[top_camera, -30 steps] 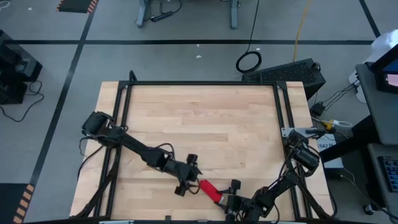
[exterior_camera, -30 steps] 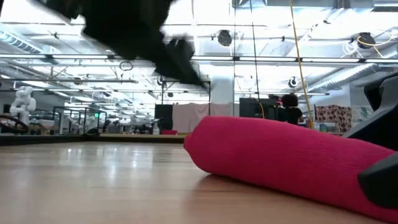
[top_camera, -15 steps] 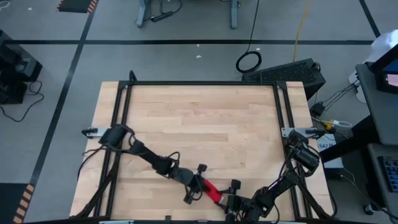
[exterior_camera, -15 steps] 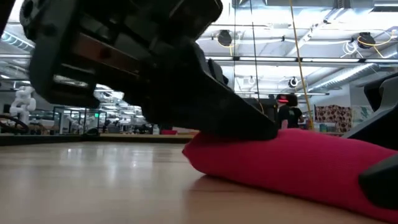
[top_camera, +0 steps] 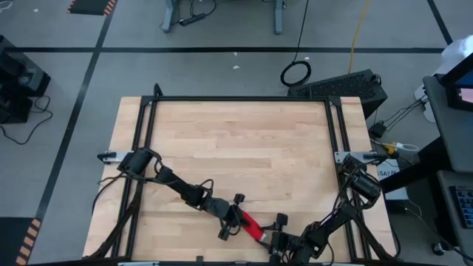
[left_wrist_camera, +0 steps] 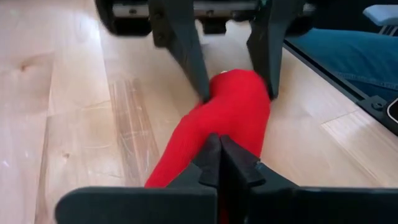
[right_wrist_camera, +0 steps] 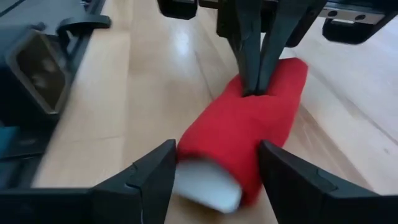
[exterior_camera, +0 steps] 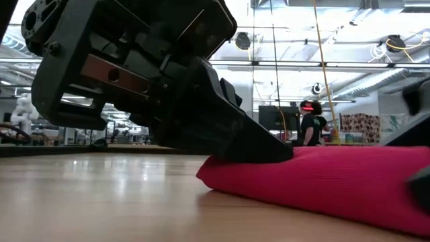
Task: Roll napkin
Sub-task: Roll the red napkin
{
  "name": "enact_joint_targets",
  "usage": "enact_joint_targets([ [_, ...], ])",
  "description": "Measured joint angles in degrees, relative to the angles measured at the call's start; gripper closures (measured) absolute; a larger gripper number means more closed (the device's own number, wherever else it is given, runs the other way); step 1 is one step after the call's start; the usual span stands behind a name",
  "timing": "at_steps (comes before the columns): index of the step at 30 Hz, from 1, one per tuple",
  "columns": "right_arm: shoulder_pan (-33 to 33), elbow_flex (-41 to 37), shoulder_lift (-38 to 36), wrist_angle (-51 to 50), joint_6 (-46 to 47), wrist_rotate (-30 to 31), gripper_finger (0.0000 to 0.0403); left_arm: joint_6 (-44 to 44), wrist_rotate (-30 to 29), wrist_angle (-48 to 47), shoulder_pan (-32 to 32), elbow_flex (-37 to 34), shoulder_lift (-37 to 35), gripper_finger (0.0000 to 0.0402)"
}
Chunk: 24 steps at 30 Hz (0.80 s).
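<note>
Red cloth, the napkin [top_camera: 250,225], is seen rolled up near the front edge of the wooden desk [top_camera: 236,140]. One end is pinched by the closed left hand [top_camera: 235,219]; the other is straddled by the wide-spread right hand [top_camera: 275,230].

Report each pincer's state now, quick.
Left pincer: shut, pinching the top of the rolled napkin near one end.
Right pincer: open, its fingers either side of the napkin's other end.
</note>
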Motion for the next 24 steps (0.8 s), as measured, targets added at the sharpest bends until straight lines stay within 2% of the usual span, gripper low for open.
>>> enact_joint_targets([
  [5, 0.29, -0.04, -5.87, -2.38, 3.72, -0.67, 0.0186, 0.0, 0.04, -0.16, 0.0, -0.04, 0.01, 0.0395],
  [11, 0.2, 0.08, -8.54, 0.02, 2.54, 5.97, 0.0204, -0.01, 0.68, -0.2, 0.06, -0.07, 0.05, 0.0395],
  [15, -0.61, 0.14, -5.16, 3.42, 2.41, 7.51, 0.026, -0.02, 0.84, -0.16, 0.07, -0.11, 0.08, 0.0395],
  [21, -1.2, 0.12, 0.25, 8.53, 0.97, 6.19, 0.038, -0.02, 1.02, -0.06, 0.11, -0.11, 0.12, 0.0395],
  [24, -1.3, 0.16, 1.82, 9.14, 2.11, 6.29, 0.0394, -0.03, 1.38, 0.0, 0.14, -0.11, 0.14, 0.0395],
])
